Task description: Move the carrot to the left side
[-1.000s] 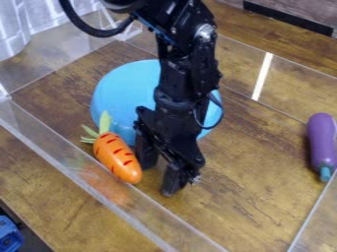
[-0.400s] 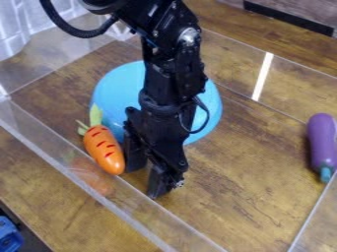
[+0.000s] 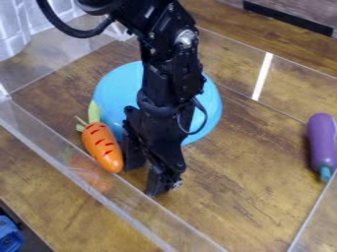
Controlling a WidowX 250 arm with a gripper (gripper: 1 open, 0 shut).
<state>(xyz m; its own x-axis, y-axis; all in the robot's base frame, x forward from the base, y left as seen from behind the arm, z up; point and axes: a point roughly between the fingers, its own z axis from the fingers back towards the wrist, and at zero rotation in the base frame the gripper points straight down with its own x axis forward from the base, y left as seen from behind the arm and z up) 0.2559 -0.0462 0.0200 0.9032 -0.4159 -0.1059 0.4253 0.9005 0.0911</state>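
Your glossy orange plastic carrot (image 3: 101, 148), dark-striped with a green leafy top, lies on the grained wooden table (image 3: 250, 177) beside the round blue dish (image 3: 118, 91). Your black gripper (image 3: 158, 173) stands just right of it, fingers slightly parted, holding nothing.

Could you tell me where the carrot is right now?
The small orange toy carrot lies on the wooden table, image-left of the black pincer, just below the blue dish.

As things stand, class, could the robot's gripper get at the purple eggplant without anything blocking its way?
Probably yes. The gripper stands by the carrot, and only bare wood lies between it and the eggplant at the right edge.
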